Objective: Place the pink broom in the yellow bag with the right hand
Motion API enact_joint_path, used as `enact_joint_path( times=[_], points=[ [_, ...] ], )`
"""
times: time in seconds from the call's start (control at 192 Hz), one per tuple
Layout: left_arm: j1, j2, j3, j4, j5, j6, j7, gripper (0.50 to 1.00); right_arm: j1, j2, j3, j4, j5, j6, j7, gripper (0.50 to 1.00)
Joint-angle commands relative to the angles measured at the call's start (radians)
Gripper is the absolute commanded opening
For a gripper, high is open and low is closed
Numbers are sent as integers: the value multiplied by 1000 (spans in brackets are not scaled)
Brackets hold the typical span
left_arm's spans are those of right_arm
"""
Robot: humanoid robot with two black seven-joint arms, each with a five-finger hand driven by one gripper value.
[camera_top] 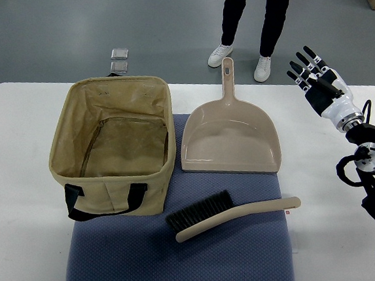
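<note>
One white table (14,165) carries everything, and on it lies one blue-grey mat (230,249), which serves here as the landmark. One yellowish canvas bag (113,144) stands open-mouthed on the mat's left edge, partly overhanging onto the bare tabletop, with one black handle (103,199) showing on its near side; its inside holds nothing that can be seen. One hand broom (233,217), pale beige-pink with black bristles, lies flat on the mat near its middle, just right of the bag and apart from it, bristle end toward the bag and handle end pointing to the mat's right side. One dustpan (230,138) of the same pale colour rests on the mat's far edge, beyond the broom and not touching it, its handle pointing away past the mat. One robot hand is in view: the right hand (316,76) hangs in the air beyond the mat's far right corner, well apart from the broom, its dark fingers (306,59) stretched out and parted, gripping nothing. Past the table, beyond the mat, stand a person's two legs (254,21) in dark trousers and white shoes, and two small grey squares (120,59) lie on the floor.
</note>
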Motion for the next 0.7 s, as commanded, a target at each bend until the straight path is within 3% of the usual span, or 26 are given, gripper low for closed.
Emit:
enact_joint_path(
  times=[0.0,0.692],
  points=[
    [0,0,-11,-4,-1,-1,0,1000,0,1,0,0,0,0,0,930],
    [-1,0,-1,-3,0,-1,0,1000,0,1,0,0,0,0,0,930]
  ],
)
